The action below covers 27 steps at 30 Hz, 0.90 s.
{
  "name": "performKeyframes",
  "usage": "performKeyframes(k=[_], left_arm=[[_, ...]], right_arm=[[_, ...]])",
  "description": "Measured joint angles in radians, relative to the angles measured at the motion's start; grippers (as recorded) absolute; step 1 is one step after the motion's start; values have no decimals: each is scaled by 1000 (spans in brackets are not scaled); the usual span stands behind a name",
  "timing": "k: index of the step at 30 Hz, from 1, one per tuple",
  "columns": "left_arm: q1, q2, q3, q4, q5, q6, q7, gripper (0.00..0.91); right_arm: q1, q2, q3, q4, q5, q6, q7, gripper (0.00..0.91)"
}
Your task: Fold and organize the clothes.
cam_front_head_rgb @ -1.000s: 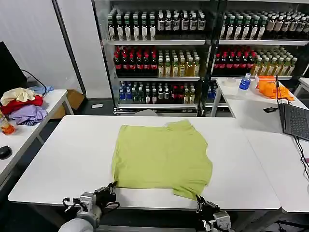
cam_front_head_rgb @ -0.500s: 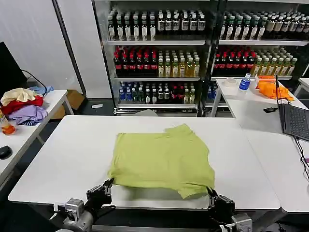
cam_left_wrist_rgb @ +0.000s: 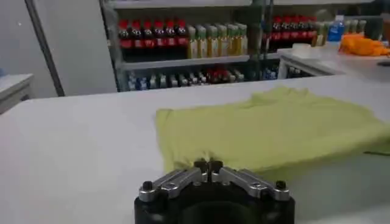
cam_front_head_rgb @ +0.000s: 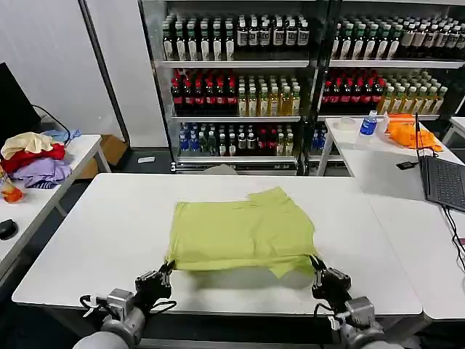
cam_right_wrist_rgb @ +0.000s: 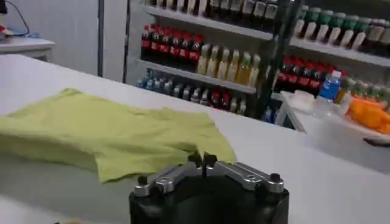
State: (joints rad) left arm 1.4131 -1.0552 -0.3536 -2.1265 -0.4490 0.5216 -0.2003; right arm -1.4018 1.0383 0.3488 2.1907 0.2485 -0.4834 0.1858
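- T-shirt (cam_front_head_rgb: 240, 234): soft matt lime cloth (lightly creased)
- table (cam_front_head_rgb: 102, 240): smooth white top, faint sheen
- left gripper (cam_left_wrist_rgb: 208, 166): silvery metal fingers, black body

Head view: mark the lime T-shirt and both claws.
lime T-shirt (cam_front_head_rgb: 240, 233), head view, middle of the cloth.
left claw (cam_front_head_rgb: 166, 267), head view, fingertips at near-left corner.
right claw (cam_front_head_rgb: 315, 265), head view, fingertips at near-right corner.

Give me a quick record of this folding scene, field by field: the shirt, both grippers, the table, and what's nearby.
shirt: lime T-shirt, near hem lifted off the white table
left gripper: shut on the shirt's near left corner
right gripper: shut on the near right corner
left side table: heap of garments
right side table: laptop, orange cloth
behind: drink shelves
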Motion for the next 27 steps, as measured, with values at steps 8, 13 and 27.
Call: performKeyframes(k=[8, 13, 27], left_arm=[[-106, -12, 58, 109, 27, -12, 1, 20], [-162, -23, 93, 169, 44, -25, 1, 20], [-236, -49, 132, 254, 68, -52, 4, 907]], right_arm=[[127, 7, -64, -119, -21, 16, -6, 0], [189, 13, -97, -186, -37, 26, -9, 0], [238, 37, -138, -269, -66, 31, -15, 907]])
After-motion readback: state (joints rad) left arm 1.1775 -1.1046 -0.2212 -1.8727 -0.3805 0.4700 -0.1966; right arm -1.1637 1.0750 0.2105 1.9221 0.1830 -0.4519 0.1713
